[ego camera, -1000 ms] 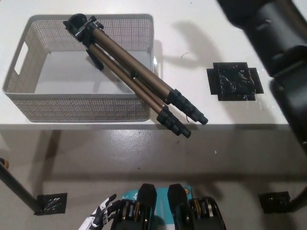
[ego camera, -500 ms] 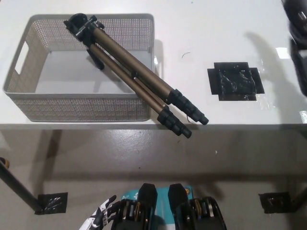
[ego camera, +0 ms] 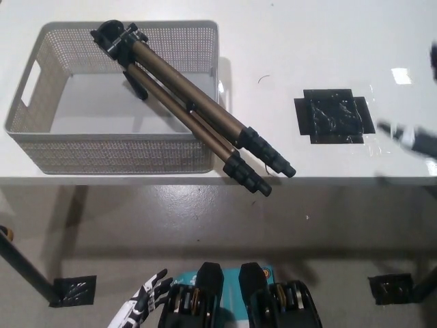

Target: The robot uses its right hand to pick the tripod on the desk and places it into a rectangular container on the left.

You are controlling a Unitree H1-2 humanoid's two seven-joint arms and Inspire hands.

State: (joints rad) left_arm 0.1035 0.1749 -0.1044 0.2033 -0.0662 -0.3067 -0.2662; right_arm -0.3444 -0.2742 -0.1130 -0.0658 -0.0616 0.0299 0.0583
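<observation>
Tripod (ego camera: 191, 108) lies across the mesh container (ego camera: 41, 147), legs overhanging its right rim, too long to fit. Right hand (ego camera: 415, 137) is blurred, state unclear; left hand (ego camera: 142, 301) hangs low, fingers spread.

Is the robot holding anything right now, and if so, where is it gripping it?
Nothing is held. The tripod lies across the mesh basket, feet sticking out over its rim. The white left hand hangs low, fingers apart; the right hand is a blur at the edge.
</observation>
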